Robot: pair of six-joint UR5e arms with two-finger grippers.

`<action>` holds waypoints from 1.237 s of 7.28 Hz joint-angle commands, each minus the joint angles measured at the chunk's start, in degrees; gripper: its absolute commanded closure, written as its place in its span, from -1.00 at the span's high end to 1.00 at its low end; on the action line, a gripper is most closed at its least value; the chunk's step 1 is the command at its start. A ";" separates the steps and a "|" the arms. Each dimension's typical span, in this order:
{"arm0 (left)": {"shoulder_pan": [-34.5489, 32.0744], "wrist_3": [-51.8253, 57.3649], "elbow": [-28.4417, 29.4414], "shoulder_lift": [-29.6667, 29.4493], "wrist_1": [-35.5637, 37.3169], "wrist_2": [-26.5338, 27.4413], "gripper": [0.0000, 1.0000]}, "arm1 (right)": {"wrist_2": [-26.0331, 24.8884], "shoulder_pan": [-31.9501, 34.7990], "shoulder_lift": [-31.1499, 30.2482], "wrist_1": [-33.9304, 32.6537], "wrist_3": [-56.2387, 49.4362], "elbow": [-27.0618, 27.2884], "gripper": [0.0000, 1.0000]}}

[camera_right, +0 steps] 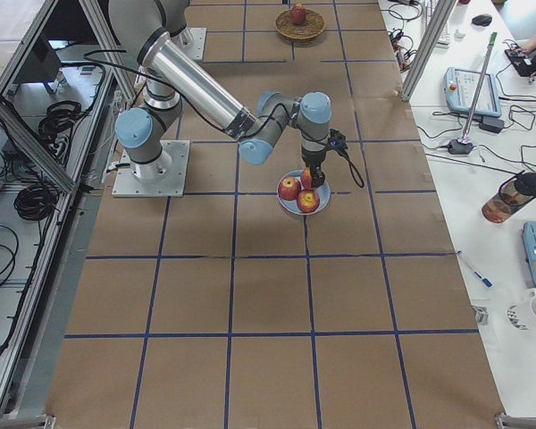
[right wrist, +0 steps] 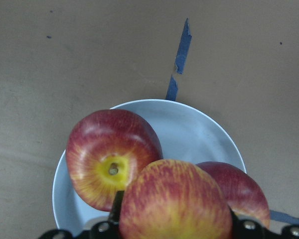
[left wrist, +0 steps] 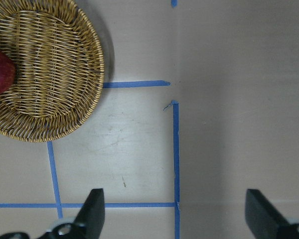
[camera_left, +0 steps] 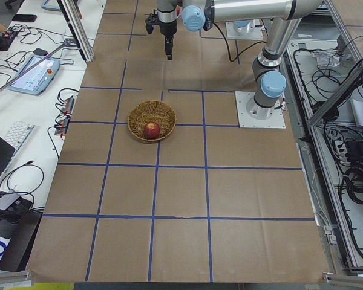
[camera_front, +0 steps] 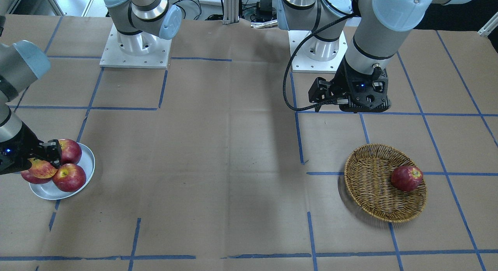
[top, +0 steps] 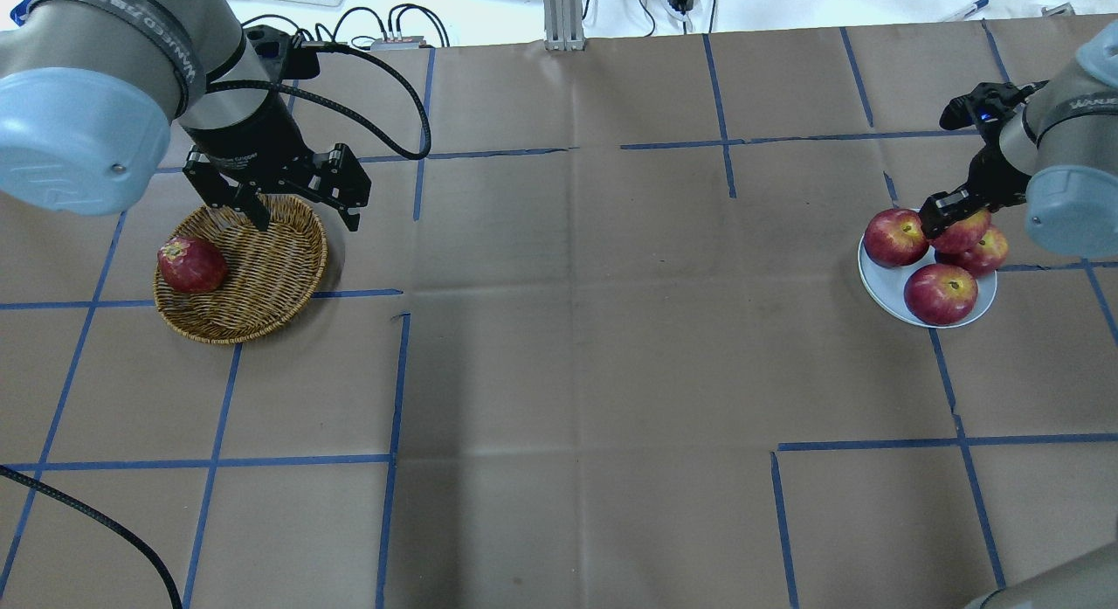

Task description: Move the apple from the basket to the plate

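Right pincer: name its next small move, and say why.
Probably opening to release the apple. The right pincer is shut on the streaked apple directly over the plate. Three red apples crowd most of the plate's surface. It is unclear whether the held apple touches them, so lowering it seems safer than dropping it.

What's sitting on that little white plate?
Three red apples lie on the plate. The right gripper holds a fourth, streaked apple among them; whether it touches the plate is hidden.
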 commanded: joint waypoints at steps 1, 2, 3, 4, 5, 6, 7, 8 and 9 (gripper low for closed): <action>-0.03 0.00 -0.02 0.01 0.00 0.00 0.98 | -0.09 -0.08 -0.27 0.49 -0.06 0.32 0.40; -0.03 0.00 -0.02 0.01 0.00 0.00 0.98 | -0.17 -0.08 -0.36 0.75 -0.15 0.40 0.40; 0.06 0.00 -0.02 0.01 0.00 0.00 0.98 | -0.18 -0.08 -0.36 0.84 -0.15 0.49 0.42; -0.03 0.00 -0.11 0.01 -0.08 0.00 0.98 | -0.18 -0.08 -0.36 0.93 -0.15 0.49 0.43; 0.06 0.00 -0.11 0.01 -0.08 0.00 0.98 | -0.26 -0.08 -0.80 0.93 -0.15 0.49 0.99; -0.03 0.00 -0.11 0.01 -0.08 0.00 0.98 | -0.52 0.00 -2.02 4.06 -0.15 -0.46 1.00; -0.03 0.00 -0.11 0.01 -0.08 0.09 0.98 | -0.44 0.18 -2.99 5.49 -0.15 -3.08 1.00; 0.06 0.00 -0.11 0.10 -0.08 0.09 0.98 | -0.35 0.62 -3.00 9.59 -0.15 -6.50 1.00; 0.06 0.00 -0.11 0.10 -0.17 0.09 0.98 | -0.26 1.66 -3.00 14.50 0.11 -11.15 1.00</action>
